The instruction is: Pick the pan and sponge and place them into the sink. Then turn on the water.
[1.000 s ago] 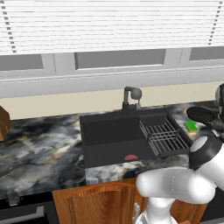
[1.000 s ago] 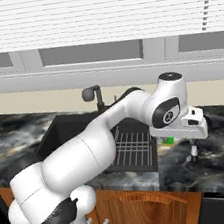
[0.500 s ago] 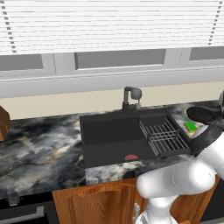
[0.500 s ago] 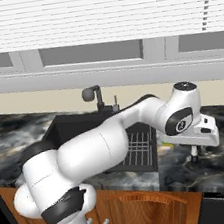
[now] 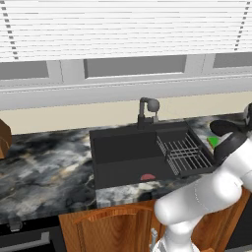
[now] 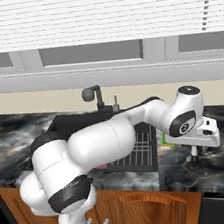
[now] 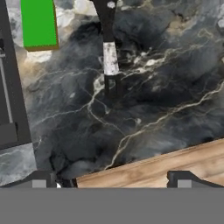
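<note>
Hand [image 7: 111, 183] open, empty, low over table [image 7: 166, 87]. Pan handle [image 7: 109, 52] straight ahead, long axis pointing at hand. Sponge [image 7: 38, 22] left of handle.

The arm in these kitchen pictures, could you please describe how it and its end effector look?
The arm is glossy white, built of thick rounded segments with dark grey bands at the joints and a round dark disc on the wrist. The end effector is a white boxy hand with two small dark fingers. No cables are discernible, but the wrist disc has a small white marking.
</note>
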Controlling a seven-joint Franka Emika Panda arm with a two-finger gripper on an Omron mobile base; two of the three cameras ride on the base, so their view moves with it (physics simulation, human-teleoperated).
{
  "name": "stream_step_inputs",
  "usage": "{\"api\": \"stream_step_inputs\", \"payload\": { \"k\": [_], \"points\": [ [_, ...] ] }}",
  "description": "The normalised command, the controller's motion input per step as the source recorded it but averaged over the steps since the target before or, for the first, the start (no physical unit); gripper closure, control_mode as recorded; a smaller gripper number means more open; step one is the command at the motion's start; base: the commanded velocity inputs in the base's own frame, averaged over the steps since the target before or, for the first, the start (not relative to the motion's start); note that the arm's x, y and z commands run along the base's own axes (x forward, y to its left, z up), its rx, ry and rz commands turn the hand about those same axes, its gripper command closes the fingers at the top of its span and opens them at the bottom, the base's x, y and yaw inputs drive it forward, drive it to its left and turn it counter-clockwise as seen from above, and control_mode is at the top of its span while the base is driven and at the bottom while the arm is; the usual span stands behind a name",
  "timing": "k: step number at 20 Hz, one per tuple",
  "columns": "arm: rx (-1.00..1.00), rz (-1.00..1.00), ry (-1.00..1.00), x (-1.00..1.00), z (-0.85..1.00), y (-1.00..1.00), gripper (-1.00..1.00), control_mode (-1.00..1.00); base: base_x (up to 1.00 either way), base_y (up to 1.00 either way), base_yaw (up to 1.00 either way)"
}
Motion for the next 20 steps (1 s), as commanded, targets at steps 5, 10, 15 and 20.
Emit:
{"api": "stream_step_inputs", "payload": {
  "k": [5, 10, 15, 20],
  "points": [
    [0.01, 0.00, 0.00, 0.27, -0.17, -0.04, -1.00, -1.00, 0.00, 0.00, 0.00],
    [0.00, 0.00, 0.00, 0.25, -0.17, -0.02, -1.00, -1.00, 0.00, 0.00, 0.00],
    [0.00, 0.00, 0.00, 0.28, -0.16, -0.07, -1.00, -1.00, 0.00, 0.00, 0.00],
    [0.02, 0.00, 0.00, 0.28, -0.13, -0.09, -1.00, -1.00, 0.00, 0.00, 0.00]
  ]
}}
